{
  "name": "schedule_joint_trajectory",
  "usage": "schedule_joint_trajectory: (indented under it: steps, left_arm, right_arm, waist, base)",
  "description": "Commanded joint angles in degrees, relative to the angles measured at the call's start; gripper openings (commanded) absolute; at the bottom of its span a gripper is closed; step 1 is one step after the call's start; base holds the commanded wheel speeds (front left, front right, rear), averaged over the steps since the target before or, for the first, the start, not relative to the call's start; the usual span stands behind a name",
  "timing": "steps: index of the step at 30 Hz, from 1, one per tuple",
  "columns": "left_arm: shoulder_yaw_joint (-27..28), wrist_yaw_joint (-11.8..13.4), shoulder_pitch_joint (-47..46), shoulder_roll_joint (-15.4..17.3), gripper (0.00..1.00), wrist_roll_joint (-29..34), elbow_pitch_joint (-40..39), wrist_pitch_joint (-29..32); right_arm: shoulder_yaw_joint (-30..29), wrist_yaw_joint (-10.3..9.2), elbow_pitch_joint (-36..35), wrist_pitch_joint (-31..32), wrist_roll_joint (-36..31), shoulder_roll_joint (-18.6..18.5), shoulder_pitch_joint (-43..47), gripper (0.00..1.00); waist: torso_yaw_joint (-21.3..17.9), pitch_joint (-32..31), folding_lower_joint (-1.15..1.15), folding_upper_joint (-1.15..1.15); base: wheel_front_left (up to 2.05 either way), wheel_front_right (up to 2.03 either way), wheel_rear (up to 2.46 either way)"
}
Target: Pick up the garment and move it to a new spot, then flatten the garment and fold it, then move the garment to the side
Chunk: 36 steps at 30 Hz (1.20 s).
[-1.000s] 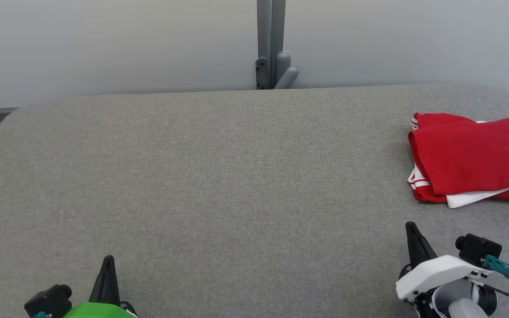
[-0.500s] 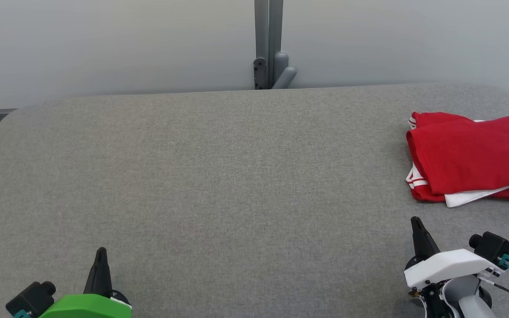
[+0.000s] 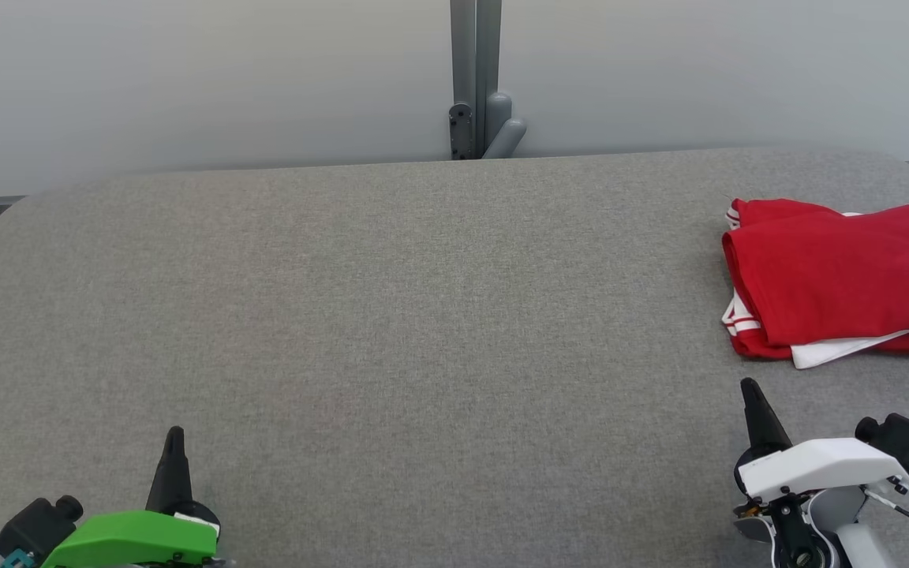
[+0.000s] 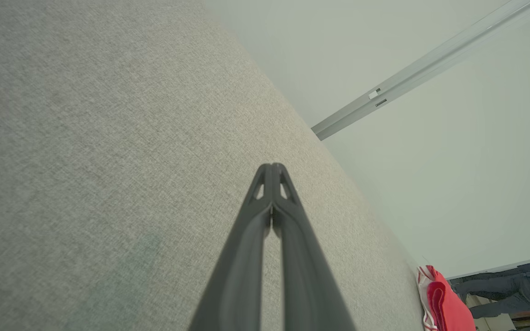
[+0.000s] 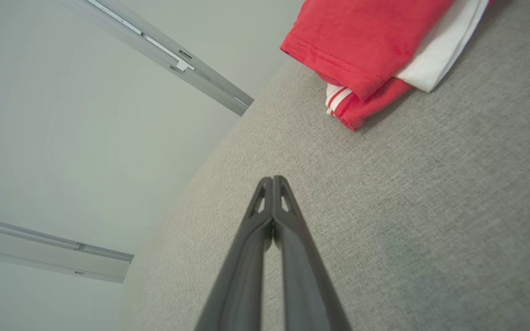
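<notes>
- In the last 1 second the 2 arms eased slightly outward. The garment (image 3: pixel 841 276) lies folded, unmoved, at the worktop's (image 3: pixel 423 315) right edge, so the task looks finished.
- Left pincer (image 3: pixel 174 442) and right pincer (image 3: pixel 753 394) rest low, tips forward, both clenched on nothing.

You can log one red garment (image 3: pixel 841 276), one grey fabric-covered table (image 3: pixel 391 315), two grippers, one left gripper (image 3: pixel 176 432) with a green housing and one right gripper (image 3: pixel 750 384) with a white housing, and one grey upright post (image 3: pixel 474 71) behind the table.
</notes>
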Motion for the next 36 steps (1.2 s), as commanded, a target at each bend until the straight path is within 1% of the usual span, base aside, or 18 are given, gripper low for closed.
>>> schedule_joint_trajectory:
  steps: [1,20,36]
  left_arm:
    - [0.5,-0.3,-1.8,0.3,0.00,-1.9,-0.8,0.5]
    - [1.4,-0.4,-2.9,0.4,0.00,-13.7,-2.2,3.7]
    - [2.0,-0.5,-3.6,0.5,0.00,-21.4,-3.1,5.9]
  right_arm:
    - [-0.3,0.01,-1.2,0.5,2.0,-0.3,-0.7,0.00]
    - [-1.3,0.01,-3.5,3.6,14.2,-0.4,-0.6,0.00]
    - [-1.9,0.01,-5.1,5.7,22.4,-0.5,-0.6,0.00]
  waist:
    - [0.0,0.0,0.00,0.03]
    - [-0.5,0.0,0.00,0.04]
    - [-0.8,0.0,0.00,0.04]
  base:
    - [0.00,0.00,0.00]
    - [0.00,0.00,0.00]
    - [0.00,0.00,0.00]
